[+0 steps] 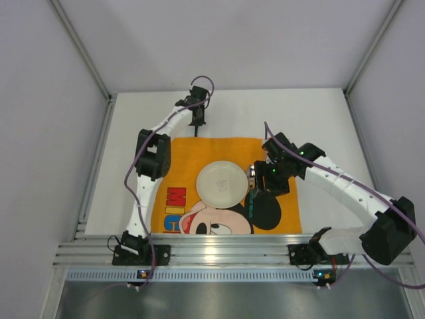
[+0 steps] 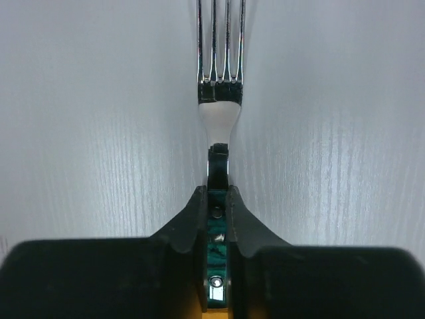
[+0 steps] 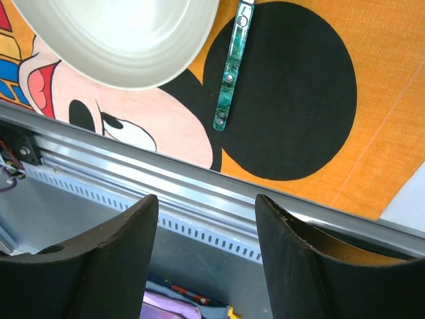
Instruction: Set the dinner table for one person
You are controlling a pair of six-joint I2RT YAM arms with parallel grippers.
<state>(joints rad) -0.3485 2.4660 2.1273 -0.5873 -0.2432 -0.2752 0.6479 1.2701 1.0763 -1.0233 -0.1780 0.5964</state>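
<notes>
black fingers (image 2: 192,212) of the left gripper (image 2: 216,199) are clenched on the green marbled handle of a silver metal fork (image 2: 219,116), whose tines run straight ahead of the tips. the bare white matte dinner table (image 2: 99,133) lies open on either side of them, and the far edge of the orange cloth placemat (image 1: 186,156) sits just behind. the right gripper (image 3: 206,199) hangs released, with nothing between its fingers. under them runs the aluminium rail (image 3: 166,176). past that edge a green-handled utensil (image 3: 230,73) rests on the mat, just beside the round white plate (image 3: 119,40).

One fork (image 2: 219,113), one other utensil (image 3: 229,80), one plate (image 1: 222,183)
</notes>
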